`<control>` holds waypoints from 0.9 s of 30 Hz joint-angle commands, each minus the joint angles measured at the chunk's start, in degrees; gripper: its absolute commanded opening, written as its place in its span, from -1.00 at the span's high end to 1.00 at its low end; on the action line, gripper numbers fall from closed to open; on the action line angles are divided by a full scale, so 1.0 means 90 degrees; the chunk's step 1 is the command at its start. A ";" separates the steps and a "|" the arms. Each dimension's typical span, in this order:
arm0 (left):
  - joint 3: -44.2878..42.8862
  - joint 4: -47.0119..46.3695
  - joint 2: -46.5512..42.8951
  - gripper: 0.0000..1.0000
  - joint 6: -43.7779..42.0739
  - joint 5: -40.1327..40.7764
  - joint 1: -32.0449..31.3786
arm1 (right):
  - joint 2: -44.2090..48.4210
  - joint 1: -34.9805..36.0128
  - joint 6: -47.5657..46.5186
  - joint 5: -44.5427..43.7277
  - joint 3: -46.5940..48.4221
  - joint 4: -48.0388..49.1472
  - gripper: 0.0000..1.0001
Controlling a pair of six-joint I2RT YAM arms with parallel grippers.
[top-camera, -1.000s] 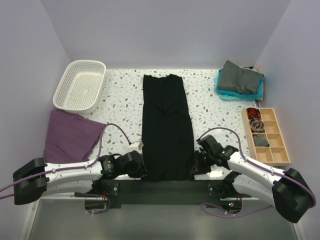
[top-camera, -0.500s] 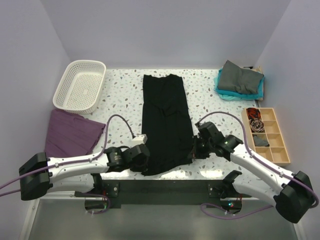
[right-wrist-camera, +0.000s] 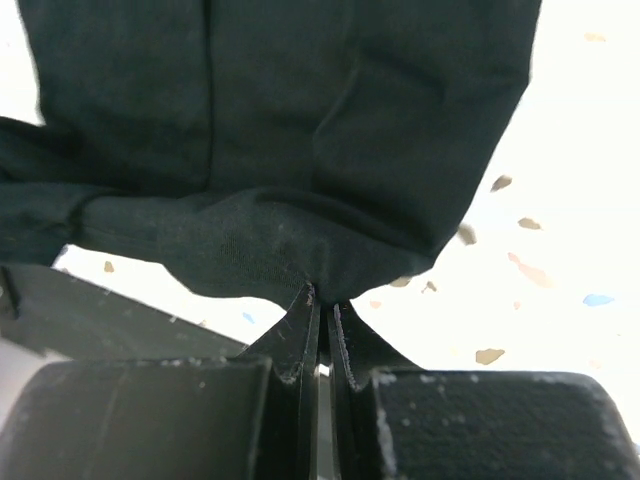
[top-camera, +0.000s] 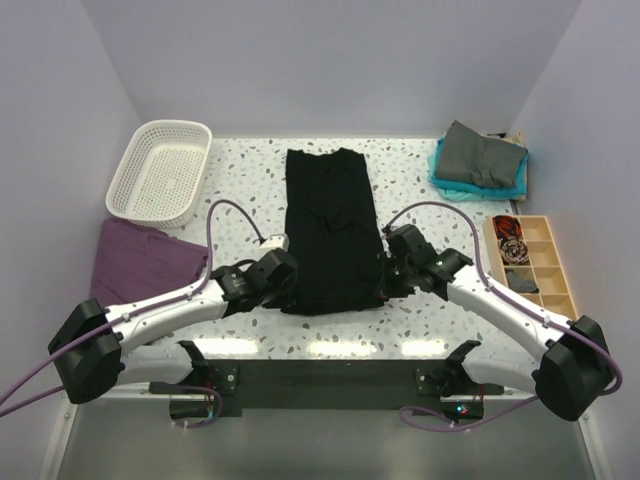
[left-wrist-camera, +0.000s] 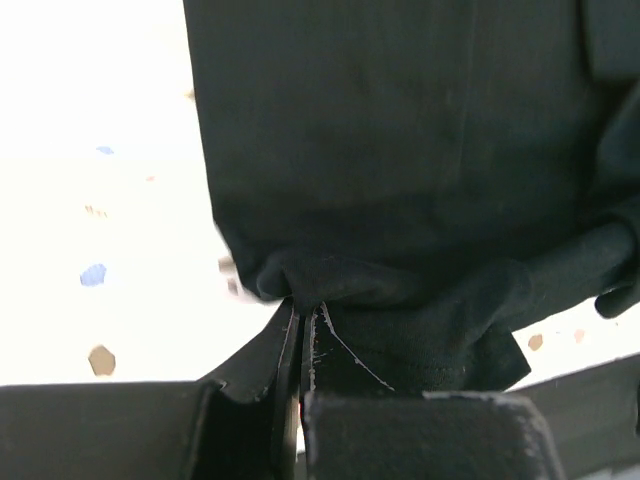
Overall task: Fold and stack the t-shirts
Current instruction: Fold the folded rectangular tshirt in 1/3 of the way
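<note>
Left gripper point(top-camera: 287, 297): clenched on the near-left corner of the black t-shirt point(top-camera: 332, 225). In the left wrist view the left gripper point(left-wrist-camera: 305, 322) has its jaws pressed together with a fold of dark fabric point(left-wrist-camera: 400, 150) bunched at the tips.

Right gripper point(top-camera: 383, 291): clamped on the near-right corner of the same garment. In the right wrist view the right gripper point(right-wrist-camera: 322, 300) pinches the hem point(right-wrist-camera: 270, 130) between tightly closed jaws.

Black t-shirt: folded into a long narrow strip that runs near to far down the middle of the table point(top-camera: 420, 190). Its far end lies flat and its near edge is gathered between the two grippers.

Arms: the left arm point(top-camera: 160, 312) and the right arm point(top-camera: 500, 310) reach inward from the near corners and meet the shirt from either side. Purple cables point(top-camera: 225, 210) arch above both wrists.

Grey t-shirt point(top-camera: 482, 155): folded in the far right corner, resting on top of the teal t-shirt point(top-camera: 447, 187), whose edges show beneath it.

White lattice basket point(top-camera: 127, 178): in the far left corner, well apart from the black shirt.

Purple cloth point(top-camera: 140, 268): spread flat on the left side, just near of the basket.

Wooden compartment tray point(top-camera: 548, 325): at the right edge, near of the stacked shirts, with small items in some sections.
</note>
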State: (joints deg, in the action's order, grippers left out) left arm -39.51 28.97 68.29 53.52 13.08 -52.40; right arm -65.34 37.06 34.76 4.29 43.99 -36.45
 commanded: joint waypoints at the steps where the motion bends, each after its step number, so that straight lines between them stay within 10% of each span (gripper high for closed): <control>1: -0.0492 -0.0562 0.0409 1.00 -0.0712 0.0138 0.0401 | -0.0404 -0.0153 -0.0483 -0.0457 0.0483 0.0212 0.92; 20: -0.1655 -0.1686 0.2362 1.00 -0.1893 -0.0379 0.1828 | -0.3139 -0.1364 -0.1567 0.0304 0.2426 0.1042 0.65; 27: -0.1869 -0.2077 0.2373 -0.87 -0.2186 0.0506 0.2043 | -0.3346 -0.1461 -0.1812 -0.0564 0.3032 0.1130 0.04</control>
State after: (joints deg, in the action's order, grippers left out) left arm -52.93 14.98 91.37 36.45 10.90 -35.00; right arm -98.00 24.51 21.23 4.51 67.05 -28.42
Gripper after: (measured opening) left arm 0.814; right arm 0.400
